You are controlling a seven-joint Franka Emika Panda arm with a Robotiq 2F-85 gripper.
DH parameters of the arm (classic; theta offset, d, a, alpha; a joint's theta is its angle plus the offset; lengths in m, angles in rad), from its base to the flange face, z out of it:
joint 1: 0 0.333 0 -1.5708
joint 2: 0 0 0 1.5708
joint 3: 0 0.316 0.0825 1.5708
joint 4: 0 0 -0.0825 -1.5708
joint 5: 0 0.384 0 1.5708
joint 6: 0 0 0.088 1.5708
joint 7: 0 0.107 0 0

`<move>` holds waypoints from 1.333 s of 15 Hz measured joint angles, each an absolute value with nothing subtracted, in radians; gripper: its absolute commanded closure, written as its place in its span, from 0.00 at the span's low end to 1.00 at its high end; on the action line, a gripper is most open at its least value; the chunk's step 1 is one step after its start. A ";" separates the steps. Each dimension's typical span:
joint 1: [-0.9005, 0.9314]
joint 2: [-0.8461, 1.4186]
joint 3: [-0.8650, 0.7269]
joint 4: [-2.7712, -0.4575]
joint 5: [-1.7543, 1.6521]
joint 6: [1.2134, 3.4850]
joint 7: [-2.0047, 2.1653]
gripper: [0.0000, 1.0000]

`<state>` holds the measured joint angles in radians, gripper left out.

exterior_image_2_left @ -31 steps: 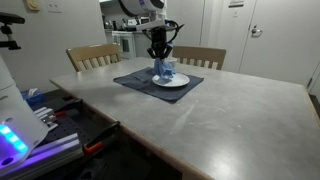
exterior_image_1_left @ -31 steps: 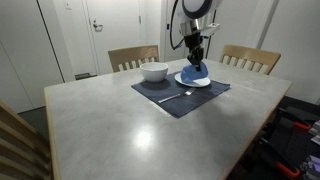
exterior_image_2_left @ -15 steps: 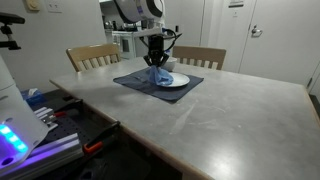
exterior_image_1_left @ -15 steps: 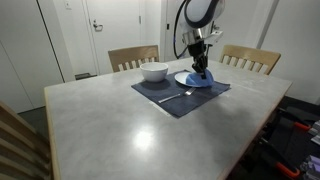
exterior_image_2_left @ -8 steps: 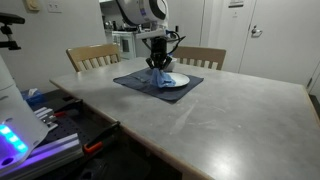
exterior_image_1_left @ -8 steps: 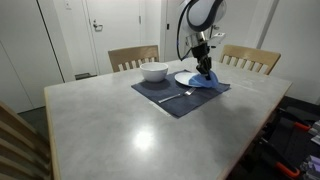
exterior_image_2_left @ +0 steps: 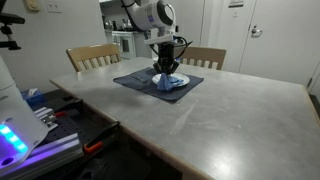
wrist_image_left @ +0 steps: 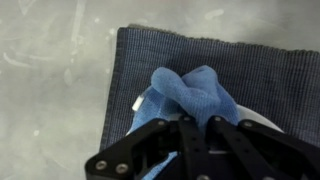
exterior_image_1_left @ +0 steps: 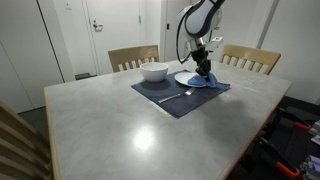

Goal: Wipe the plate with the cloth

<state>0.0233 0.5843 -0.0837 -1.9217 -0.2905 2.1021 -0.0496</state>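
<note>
1. Nearest to us in an exterior view is the bare front of the grey table [exterior_image_1_left: 105,130], which fills most of the picture.
2. Farther in, on the right half of the table, we see a dark blue placemat [exterior_image_1_left: 168,101] lying flat. A metal fork [exterior_image_1_left: 176,96] rests on its near part.
3. At the far left corner of the placemat a white bowl [exterior_image_1_left: 154,72] stands upright.
4. Just right of the bowl, also on the mat, sits the white plate [exterior_image_1_left: 184,77]. The blue cloth [exterior_image_1_left: 206,85] lies bunched on the plate's right part.
5. The gripper [exterior_image_1_left: 204,73] comes down at a slant from above onto the cloth. In the wrist view we see its dark fingers [wrist_image_left: 213,135] drawn close together with a fold of cloth pinched between them. The rest of the cloth is heaped just ahead of the tips, and slivers of white plate show on either side.
6. Behind the table's far edge we see two wooden chairs, a left chair [exterior_image_1_left: 133,57] beyond the bowl and a right chair [exterior_image_1_left: 250,58] beyond the plate.
7. Farthest back is a pale wall with a white door [exterior_image_1_left: 100,35].
</note>
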 measured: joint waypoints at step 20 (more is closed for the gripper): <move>-0.014 0.841 -0.091 -1.475 -0.099 1.937 0.113 0.98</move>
<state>-0.0136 0.8412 -0.0910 -1.4748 -0.0992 1.9370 0.1130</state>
